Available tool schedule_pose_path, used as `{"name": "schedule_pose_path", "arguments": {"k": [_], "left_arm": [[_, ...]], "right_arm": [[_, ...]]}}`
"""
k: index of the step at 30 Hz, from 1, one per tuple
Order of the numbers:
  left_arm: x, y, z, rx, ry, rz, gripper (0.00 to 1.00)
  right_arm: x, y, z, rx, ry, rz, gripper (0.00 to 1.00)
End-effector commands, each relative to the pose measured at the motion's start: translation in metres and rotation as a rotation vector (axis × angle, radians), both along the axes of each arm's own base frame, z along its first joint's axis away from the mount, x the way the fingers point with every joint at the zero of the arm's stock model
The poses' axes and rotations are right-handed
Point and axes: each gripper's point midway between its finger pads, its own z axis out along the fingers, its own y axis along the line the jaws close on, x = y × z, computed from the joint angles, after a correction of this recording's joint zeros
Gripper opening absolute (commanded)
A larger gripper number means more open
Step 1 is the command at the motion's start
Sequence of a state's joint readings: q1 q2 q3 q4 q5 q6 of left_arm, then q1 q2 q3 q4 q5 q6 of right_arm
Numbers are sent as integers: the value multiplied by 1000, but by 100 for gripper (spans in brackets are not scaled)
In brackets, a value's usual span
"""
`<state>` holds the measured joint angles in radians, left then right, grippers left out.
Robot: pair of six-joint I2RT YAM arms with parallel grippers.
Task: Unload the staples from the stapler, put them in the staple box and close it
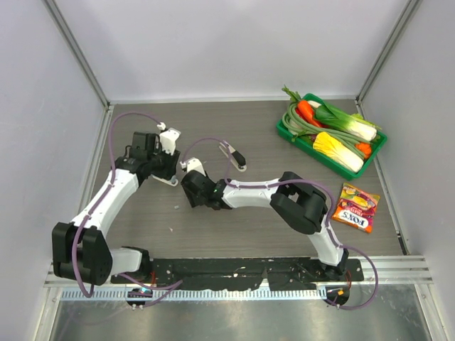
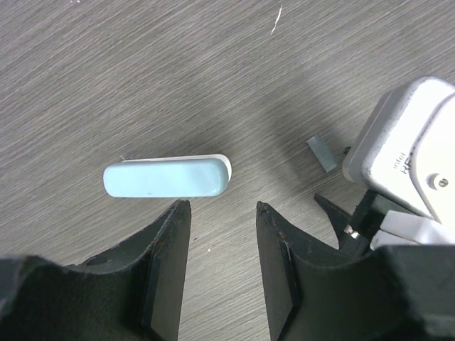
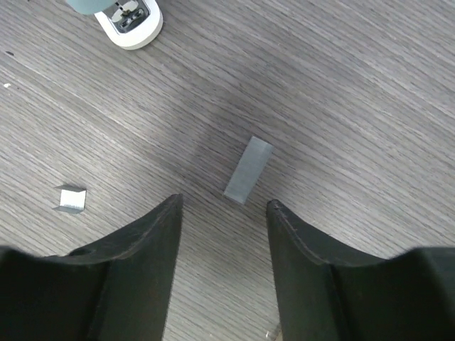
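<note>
Hovering low over the grey wood-grain table, left of centre, our left gripper has its fingers released, with the pale blue-grey oblong stapler lying untouched just beyond them. Our right gripper is likewise spread and empty. The short flat silvery-grey strip of staples lies on the table just past its fingertips, apart from the stapler.

Tabletop: grey wood-grain laminate, matt, grain running crosswise.
Back wall: plain white panel.
Side walls, left and right: the same white panel, joined to the back by slanting metal posts.
Near edge: brushed metal strip.
Light: even and diffuse, with soft shadows.
</note>
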<state>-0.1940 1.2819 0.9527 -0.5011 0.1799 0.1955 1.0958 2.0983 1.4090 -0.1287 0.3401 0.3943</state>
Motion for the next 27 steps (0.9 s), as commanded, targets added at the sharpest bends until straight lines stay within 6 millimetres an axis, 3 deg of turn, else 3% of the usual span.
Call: {"name": "schedule_pose_path", "arguments": {"k": [1, 6, 15, 22, 23, 25, 26, 27], "left_arm": [[-4, 6, 6, 8, -23, -7, 46], [-4, 8, 6, 7, -23, -5, 46], [-7, 2, 5, -17, -10, -25, 46], [-11, -8, 5, -57, -21, -88, 46], [-12, -12, 6, -68, -27, -106, 46], [-11, -16, 12, -78, -61, -136, 46], [-11, -17, 14, -85, -78, -149, 46], [-12, -23, 18, -106, -93, -180, 46]], "right_arm": [[12, 9, 7, 5, -41, -10, 52], [12, 7, 5, -9, -48, -10, 36], [13, -1, 4, -23, -62, -6, 17], [17, -12, 31, 83, -38, 7, 10], [23, -16, 44, 114, -39, -1, 8], [15, -17, 51, 168, 14, 39, 7], [21, -24, 69, 212, 8, 29, 6], [16, -24, 74, 248, 40, 56, 6]]}}
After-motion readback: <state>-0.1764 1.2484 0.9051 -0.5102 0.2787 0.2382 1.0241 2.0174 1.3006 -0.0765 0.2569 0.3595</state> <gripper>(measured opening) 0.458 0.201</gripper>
